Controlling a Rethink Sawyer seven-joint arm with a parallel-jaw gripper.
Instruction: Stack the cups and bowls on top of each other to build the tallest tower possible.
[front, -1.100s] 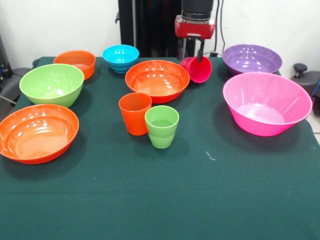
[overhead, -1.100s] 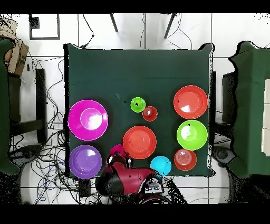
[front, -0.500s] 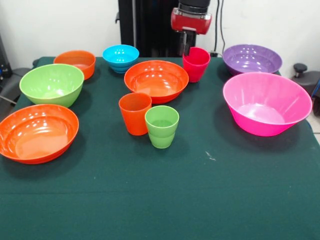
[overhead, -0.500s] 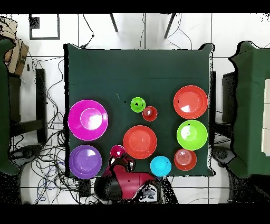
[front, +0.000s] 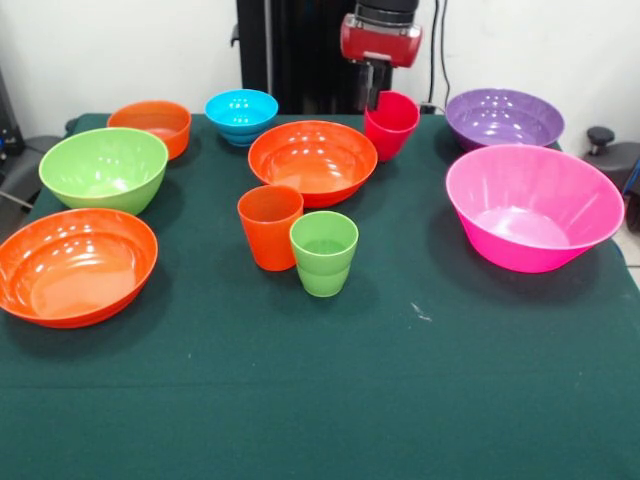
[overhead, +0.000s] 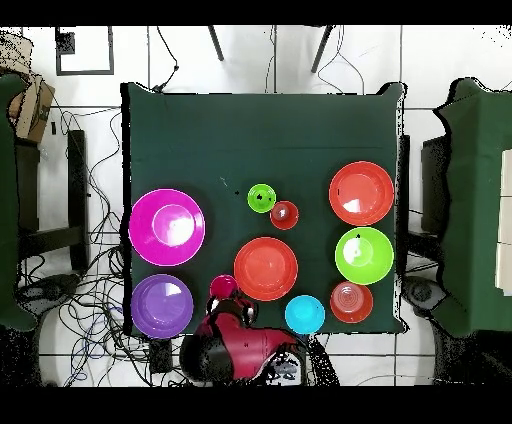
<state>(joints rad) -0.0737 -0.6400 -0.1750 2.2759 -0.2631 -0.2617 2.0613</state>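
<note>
Front view: hand hangs vertical, gripping the magenta-red cup upright.

Your arm comes straight down at the far edge of the surface, its red wrist housing directly above the magenta-red cup. The gripper points downward with its jaws closed on the cup's rim, holding it.
</note>
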